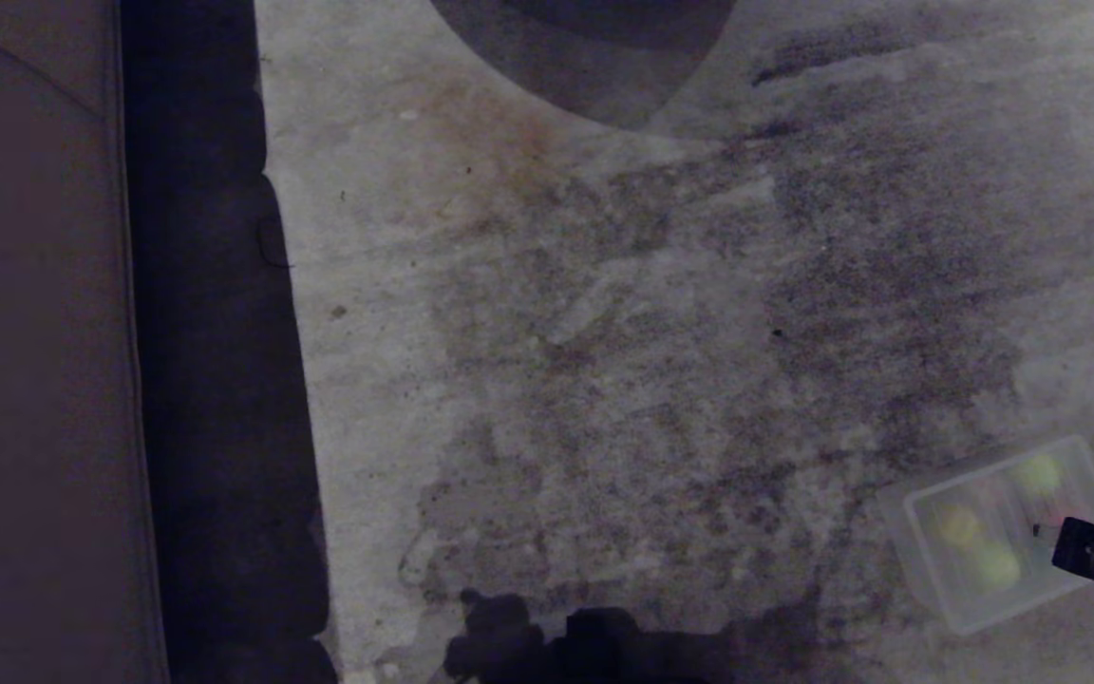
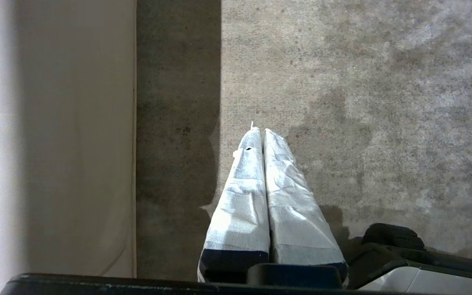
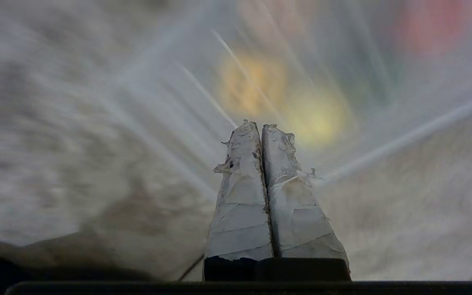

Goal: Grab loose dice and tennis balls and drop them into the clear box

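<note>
1. The right pincer (image 3: 260, 127) has its taped fingers pressed together, pinching nothing; in the head view its black body enters from the right edge at the clear box's (image 1: 927, 560) right side.
2. The clear box sits on the floor at the lower right, holding two yellow-green tennis balls (image 1: 995, 567) and an orange-yellow die, with a reddish blur past them in the right wrist view that I cannot identify.
3. The left pincer (image 2: 262, 130) is also pressed together and empty, hanging over bare floor near a dark shadow strip.
4. The stained grey carpet (image 1: 604, 361) lies open to the box's left; a brownish panel (image 1: 34, 380) borders the far left.
</note>
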